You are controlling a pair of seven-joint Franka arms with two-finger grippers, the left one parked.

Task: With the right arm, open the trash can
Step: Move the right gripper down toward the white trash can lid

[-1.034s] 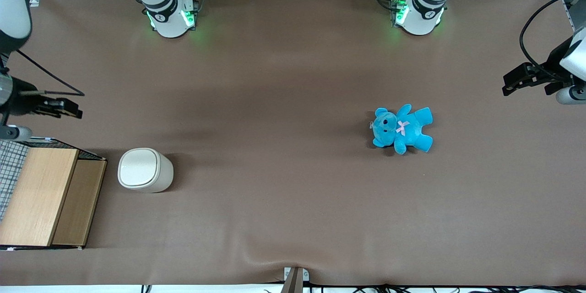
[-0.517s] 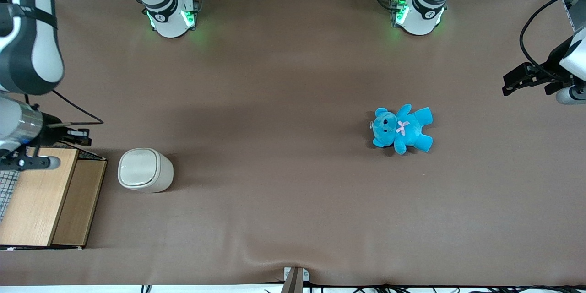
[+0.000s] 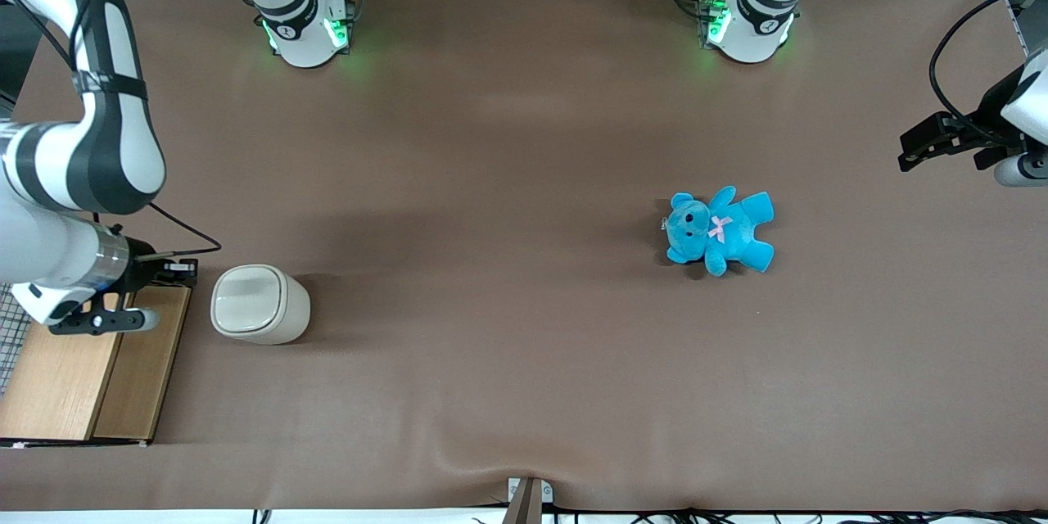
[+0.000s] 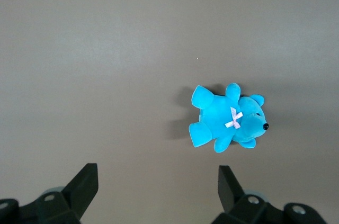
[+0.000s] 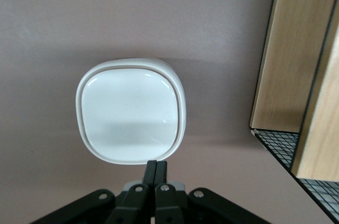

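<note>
The trash can [image 3: 259, 304] is a small cream-white bin with a rounded-square flat lid, standing upright on the brown table; its lid lies flat and closed. It also shows in the right wrist view [image 5: 131, 110]. My right arm [image 3: 78, 172] reaches in from the working arm's end of the table. Its black gripper [image 3: 178, 271] hangs beside the can, above the edge of the wooden box, apart from the can. In the right wrist view the gripper [image 5: 156, 167] has its two fingers pressed together, empty, with the tips just short of the lid's rim.
A wooden box with wire mesh [image 3: 78, 368] stands close beside the can at the working arm's end; it shows in the right wrist view [image 5: 296, 65]. A blue teddy [image 3: 719, 231] lies toward the parked arm's end and shows in the left wrist view [image 4: 228, 121].
My right arm has swung in over the table and the wooden box, bringing the gripper nearer to the trash can. The can and the teddy have not moved.
</note>
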